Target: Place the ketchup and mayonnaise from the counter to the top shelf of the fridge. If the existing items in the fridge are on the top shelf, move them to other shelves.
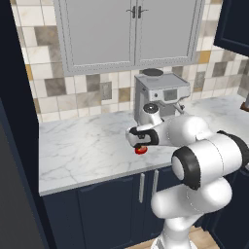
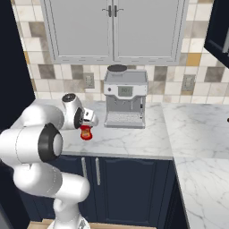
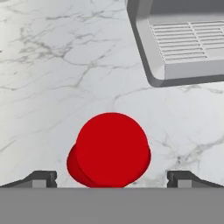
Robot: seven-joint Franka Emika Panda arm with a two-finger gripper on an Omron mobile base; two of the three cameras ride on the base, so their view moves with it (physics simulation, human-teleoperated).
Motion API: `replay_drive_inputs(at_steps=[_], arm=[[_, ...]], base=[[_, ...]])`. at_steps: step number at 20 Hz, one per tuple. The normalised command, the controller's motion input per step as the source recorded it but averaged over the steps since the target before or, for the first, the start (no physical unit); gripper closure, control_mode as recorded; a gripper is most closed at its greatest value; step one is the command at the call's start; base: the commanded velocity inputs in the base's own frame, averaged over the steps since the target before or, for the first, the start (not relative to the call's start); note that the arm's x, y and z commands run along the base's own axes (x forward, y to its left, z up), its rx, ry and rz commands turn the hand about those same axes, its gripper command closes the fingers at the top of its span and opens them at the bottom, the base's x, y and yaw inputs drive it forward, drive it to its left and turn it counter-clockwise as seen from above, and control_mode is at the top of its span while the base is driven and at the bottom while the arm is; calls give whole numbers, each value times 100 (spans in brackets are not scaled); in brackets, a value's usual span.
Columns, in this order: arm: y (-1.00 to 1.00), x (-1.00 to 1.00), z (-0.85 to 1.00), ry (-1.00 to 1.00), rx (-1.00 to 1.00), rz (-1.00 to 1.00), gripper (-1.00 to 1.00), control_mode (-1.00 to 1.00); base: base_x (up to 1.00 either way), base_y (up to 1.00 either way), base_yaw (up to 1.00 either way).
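Observation:
The ketchup point(image 1: 141, 150) point(image 2: 85, 133) is a small red bottle standing upright on the marble counter point(image 1: 82, 146) point(image 2: 134, 139), in front of the coffee machine. My gripper point(image 1: 141, 144) point(image 2: 86, 127) points down directly over it. In the hand view the ketchup's round red top point(image 3: 109, 151) sits between the two dark fingertips of my gripper point(image 3: 111, 178), which stands open with a gap on each side. The mayonnaise, the fridge's top shelf and the existing items are out of view.
A grey coffee machine point(image 1: 160, 97) point(image 2: 125, 96) stands at the back of the counter, its drip tray point(image 3: 183, 43) close behind the bottle. Grey wall cabinets point(image 1: 131, 34) hang above. A tall dark navy panel point(image 1: 14, 146) borders the counter's left end.

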Motion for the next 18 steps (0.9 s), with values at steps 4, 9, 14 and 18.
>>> replay_drive_inputs(at_steps=[4, 9, 14, 18], arm=[[0, 23, -6, 0, 0, 0, -100, -100], [0, 24, -5, 0, 0, 0, -100, -100], [0, 19, -9, -1, 0, 0, -100, -100], [0, 4, -18, -3, 0, 0, 100, -100]], base=[[0, 0, 0], [0, 0, 0], [0, 0, 0], [0, 0, 0]])
